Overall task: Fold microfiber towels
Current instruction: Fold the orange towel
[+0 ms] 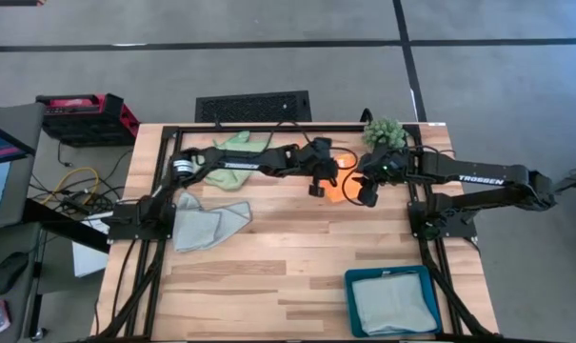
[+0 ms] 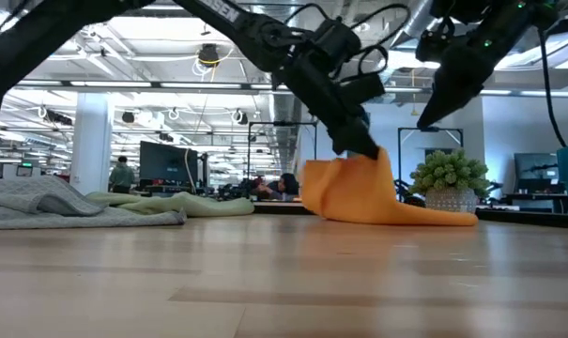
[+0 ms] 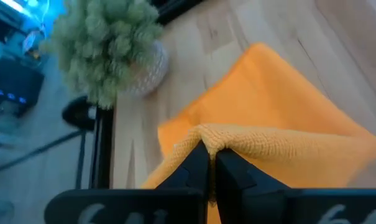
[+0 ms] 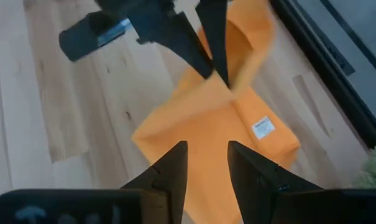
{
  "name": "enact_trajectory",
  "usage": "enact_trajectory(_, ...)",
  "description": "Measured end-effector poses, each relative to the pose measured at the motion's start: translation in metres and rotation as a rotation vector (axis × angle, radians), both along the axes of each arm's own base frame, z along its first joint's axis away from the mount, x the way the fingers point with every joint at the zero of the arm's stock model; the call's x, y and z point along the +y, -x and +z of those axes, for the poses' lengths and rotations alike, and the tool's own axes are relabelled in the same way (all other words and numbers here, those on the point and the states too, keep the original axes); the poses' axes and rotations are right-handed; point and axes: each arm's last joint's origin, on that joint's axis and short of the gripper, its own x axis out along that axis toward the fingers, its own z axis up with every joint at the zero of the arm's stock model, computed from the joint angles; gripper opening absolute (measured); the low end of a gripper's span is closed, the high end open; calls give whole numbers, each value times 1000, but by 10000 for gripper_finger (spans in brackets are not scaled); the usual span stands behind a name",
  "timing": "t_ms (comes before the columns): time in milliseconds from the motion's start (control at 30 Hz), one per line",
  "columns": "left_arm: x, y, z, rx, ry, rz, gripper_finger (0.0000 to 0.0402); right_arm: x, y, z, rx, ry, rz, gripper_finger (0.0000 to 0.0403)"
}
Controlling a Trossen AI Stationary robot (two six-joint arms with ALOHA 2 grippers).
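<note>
Orange towel (image 3: pixel 281 118) pinched at centre frame by left gripper (image 3: pixel 207 163); right gripper (image 4: pixel 207 163) parted, empty; thin hold, possible slip.

4 towels: 1 orange (image 1: pixel 337 191), 1 green (image 1: pixel 238 143), 1 grey (image 1: pixel 208 221), 1 in the tray (image 1: pixel 394 303). 1 tray (image 1: pixel 349 297), 1 plant (image 1: pixel 385 131). 2 arms.

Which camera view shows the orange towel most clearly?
The right wrist view: the orange towel spreads out, one part lifted by the left gripper. The left wrist view shows the pinched edge and a flat part behind it, the low view a side profile, and the high view mostly hides it under both arms.
</note>
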Motion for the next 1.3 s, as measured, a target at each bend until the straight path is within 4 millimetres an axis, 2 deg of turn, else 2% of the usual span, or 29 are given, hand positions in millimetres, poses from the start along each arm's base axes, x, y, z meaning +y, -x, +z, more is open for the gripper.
enact_trajectory(267,6,-30,-6,-30,-56,-63,0,1,3,2,-3,2,0,135)
enact_trajectory(433,9,-40,-7,-54,-72,-81,0,1,3,1,2,0,0,135)
enact_trajectory(633,9,-43,-12,-61,-65,-139,0,1,6,-1,35,-5,-3,135)
enact_trajectory(767,8,-40,-16,-22,-41,-115,0,1,9,-4,74,-31,-31,133)
enact_trajectory(900,8,-40,-17,-15,-24,-98,0,-2,13,-21,149,-77,-79,132)
enact_trajectory(1067,7,-40,-17,-18,-19,-106,0,-7,9,-35,176,-115,-140,132)
enact_trajectory(1300,5,-40,-17,-28,17,-113,0,-12,7,-37,179,-120,-167,132)
